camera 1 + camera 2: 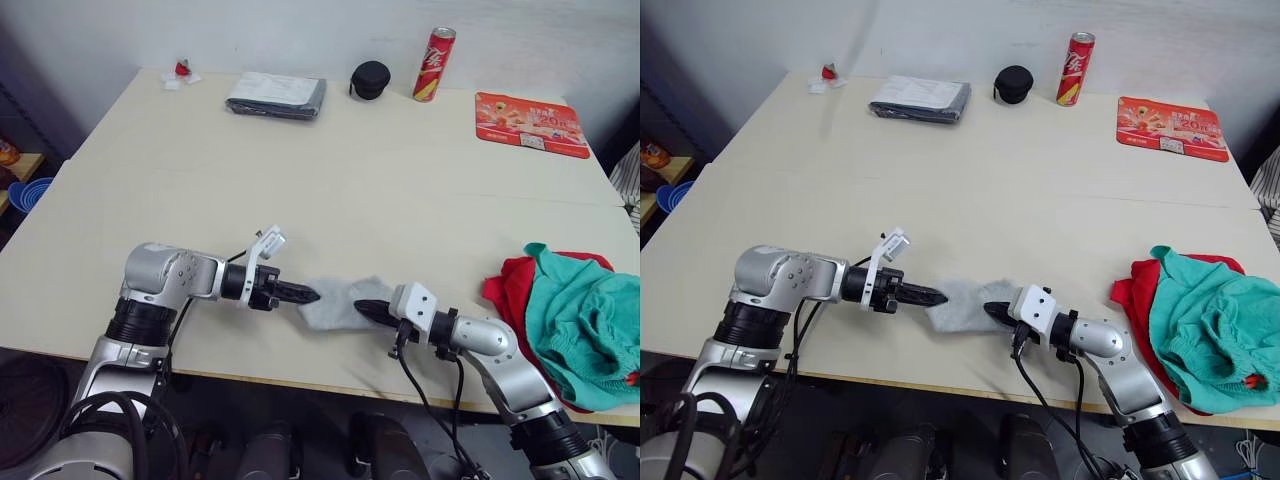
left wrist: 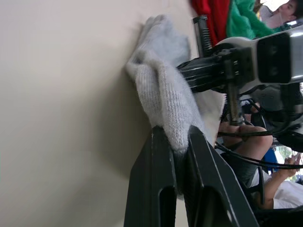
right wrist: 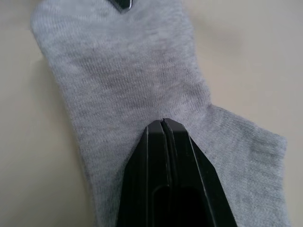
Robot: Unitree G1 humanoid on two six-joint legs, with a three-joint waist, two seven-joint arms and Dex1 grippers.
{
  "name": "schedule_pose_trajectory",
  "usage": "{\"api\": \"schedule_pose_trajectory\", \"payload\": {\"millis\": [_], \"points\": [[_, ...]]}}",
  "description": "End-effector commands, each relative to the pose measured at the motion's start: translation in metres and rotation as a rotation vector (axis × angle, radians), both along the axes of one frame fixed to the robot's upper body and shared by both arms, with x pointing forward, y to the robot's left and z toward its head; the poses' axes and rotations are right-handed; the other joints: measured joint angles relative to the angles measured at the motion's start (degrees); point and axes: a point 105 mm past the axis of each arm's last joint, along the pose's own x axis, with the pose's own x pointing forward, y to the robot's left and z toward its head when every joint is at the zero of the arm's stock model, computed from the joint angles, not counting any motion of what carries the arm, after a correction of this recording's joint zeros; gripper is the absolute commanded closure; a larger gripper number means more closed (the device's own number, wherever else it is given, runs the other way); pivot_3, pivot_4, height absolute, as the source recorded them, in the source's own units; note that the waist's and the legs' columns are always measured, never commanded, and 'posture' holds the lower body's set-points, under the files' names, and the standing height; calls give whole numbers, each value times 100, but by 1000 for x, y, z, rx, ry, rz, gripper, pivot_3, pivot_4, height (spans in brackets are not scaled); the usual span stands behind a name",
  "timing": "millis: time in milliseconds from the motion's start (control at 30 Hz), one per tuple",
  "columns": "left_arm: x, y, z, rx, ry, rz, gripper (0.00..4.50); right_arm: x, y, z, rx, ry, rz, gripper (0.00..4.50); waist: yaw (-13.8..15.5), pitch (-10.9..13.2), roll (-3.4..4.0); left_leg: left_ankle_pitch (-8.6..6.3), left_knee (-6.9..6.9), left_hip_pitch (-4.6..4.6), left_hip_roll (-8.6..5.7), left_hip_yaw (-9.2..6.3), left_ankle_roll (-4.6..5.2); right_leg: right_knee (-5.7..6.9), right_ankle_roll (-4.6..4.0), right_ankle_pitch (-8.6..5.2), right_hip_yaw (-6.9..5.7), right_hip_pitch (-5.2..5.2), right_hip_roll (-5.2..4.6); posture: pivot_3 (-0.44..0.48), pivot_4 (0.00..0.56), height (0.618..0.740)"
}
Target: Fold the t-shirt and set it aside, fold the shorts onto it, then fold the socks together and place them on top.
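Observation:
The light grey socks (image 1: 335,305) lie near the table's front edge, between my two grippers. My left gripper (image 1: 312,295) is shut on their left end, and grey knit shows pinched between its fingers (image 2: 161,156). My right gripper (image 1: 358,306) is shut. Its tips rest on top of the socks (image 3: 118,80) at their right part, and no fabric shows between its fingers (image 3: 156,156). At the table's right edge the teal shorts (image 1: 585,325) lie in a loose heap on the red t-shirt (image 1: 505,290), just to the right of my right arm.
Along the far edge stand a flat grey folded packet (image 1: 276,95), a black round case (image 1: 370,80), a red can (image 1: 434,64) and a flat red packet (image 1: 530,123). Small red and white bits (image 1: 182,72) sit at the far left corner. A person's hand (image 2: 246,156) shows beyond the table.

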Motion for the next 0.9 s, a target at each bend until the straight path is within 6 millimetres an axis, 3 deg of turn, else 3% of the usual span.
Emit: {"api": "schedule_pose_trajectory", "payload": {"millis": [33,233,400,500,733,900], "points": [[-6,-16,27,-48,-74,-101,4471,-5,0,-15,-30,54,-11,4500,-7,0,0,0,0,0,0,0,0,0,0,0,0,0,0,0,150,740],[1,-55,34,-87,-124,-148,4471,-6,2,-16,-36,54,-20,4500,7,0,-2,2,3,0,0,2,-2,2,0,0,1,1,3,0,150,740],[5,-74,20,-110,-121,-152,4471,-7,-1,-10,-56,41,-53,4500,0,0,-2,4,2,1,3,4,-6,6,0,0,5,-3,10,0,150,740],[8,-76,8,-82,-135,-144,4471,-11,-3,-4,-61,37,-79,4500,17,0,-3,6,2,0,5,3,-10,5,0,0,5,-3,11,0,150,740],[-6,-81,14,-181,-194,-259,2435,-32,-20,19,-46,26,-156,4500,69,1,-3,4,1,-7,4,2,-9,-3,0,0,5,-5,11,0,150,740],[-16,-80,18,-279,-254,-345,800,-48,-49,31,-23,36,-262,4500,138,1,-3,4,1,-9,4,2,-10,-6,0,0,5,-7,10,0,150,740]]}}
